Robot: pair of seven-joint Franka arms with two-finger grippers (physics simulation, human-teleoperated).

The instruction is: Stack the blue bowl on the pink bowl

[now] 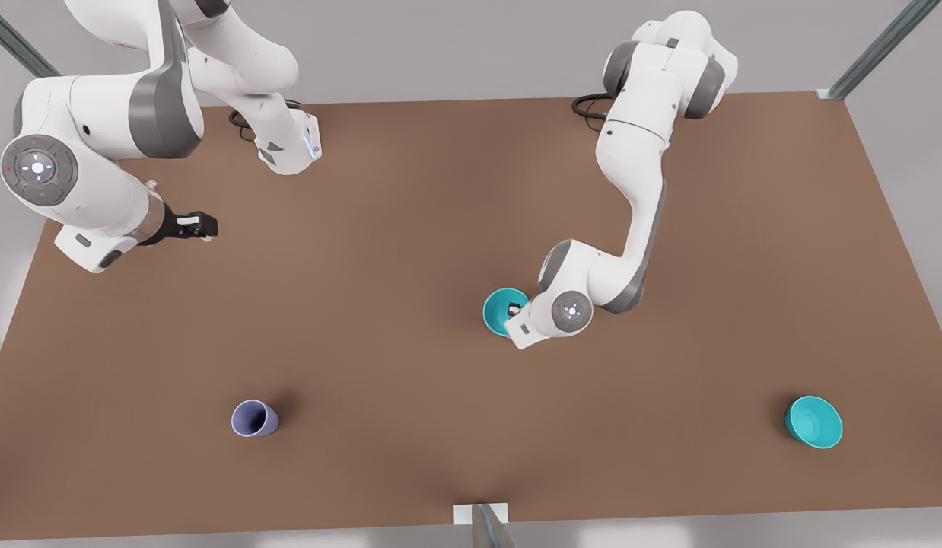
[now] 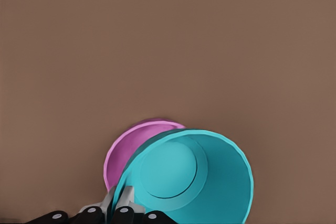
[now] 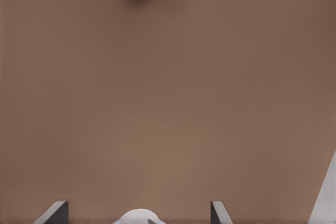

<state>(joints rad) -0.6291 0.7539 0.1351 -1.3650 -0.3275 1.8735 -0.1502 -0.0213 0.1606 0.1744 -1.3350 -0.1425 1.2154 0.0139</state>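
Surface: brown tabletop, grey floor around it, metal struts at the corners.
Bowls: two teal, one pink.
Cups: one lavender cup.
Left gripper: pinched on the blue bowl rim, holding it tilted over the pink bowl, mid-table.
Right gripper: waits at the front view's left, fingers spread wide, holding nothing.
Other bowl: turquoise bowl, front view's right.

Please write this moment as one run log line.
left gripper: shut on blue bowl, held above pink bowl | right gripper: open, waiting | stack: not yet released
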